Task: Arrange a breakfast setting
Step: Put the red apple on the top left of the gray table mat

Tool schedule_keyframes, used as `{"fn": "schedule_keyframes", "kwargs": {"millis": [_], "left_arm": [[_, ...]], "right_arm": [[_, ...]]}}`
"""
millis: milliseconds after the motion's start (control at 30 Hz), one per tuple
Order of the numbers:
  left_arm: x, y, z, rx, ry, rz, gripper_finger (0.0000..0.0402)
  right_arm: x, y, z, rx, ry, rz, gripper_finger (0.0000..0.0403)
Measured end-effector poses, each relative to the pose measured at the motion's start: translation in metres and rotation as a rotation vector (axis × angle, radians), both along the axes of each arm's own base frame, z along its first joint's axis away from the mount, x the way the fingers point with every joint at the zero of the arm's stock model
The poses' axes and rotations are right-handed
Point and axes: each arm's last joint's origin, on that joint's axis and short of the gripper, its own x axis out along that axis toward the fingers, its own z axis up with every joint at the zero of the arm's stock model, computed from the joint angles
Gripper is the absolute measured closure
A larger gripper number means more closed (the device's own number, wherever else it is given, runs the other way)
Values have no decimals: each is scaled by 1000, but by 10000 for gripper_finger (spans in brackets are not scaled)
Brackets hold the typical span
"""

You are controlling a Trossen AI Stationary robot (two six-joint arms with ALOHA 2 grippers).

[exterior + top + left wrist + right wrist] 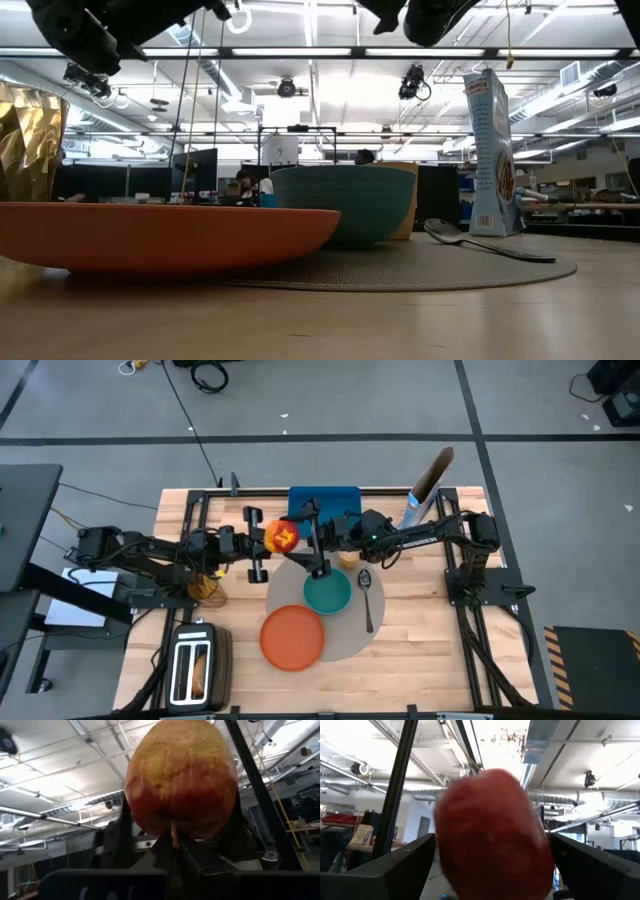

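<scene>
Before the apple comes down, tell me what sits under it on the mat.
The apple hangs between both grippers over the mat's far edge. Below it the bowl sits just nearer; the plate fills the near side.

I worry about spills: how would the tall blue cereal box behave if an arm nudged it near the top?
The tall blue cereal box stands upright on a narrow base at the table's far edge, so a high push would probably tip it. It looks light, so it may slide first. The metal spoon lies nearby and could be struck.
</scene>
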Motion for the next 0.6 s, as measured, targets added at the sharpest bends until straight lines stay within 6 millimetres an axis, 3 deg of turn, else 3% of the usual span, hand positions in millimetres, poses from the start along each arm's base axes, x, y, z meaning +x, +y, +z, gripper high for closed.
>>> {"fn": "schedule_keyframes", "kwargs": {"millis": [267,600], "left_arm": [[-15,10,-1,-47,104,51,383],[-32,30,-8,-64,373,240,383]], "right_arm": [[-14,0,22,-40,74,-51,4],[-61,9,66,-124,294,-257,9]]}}
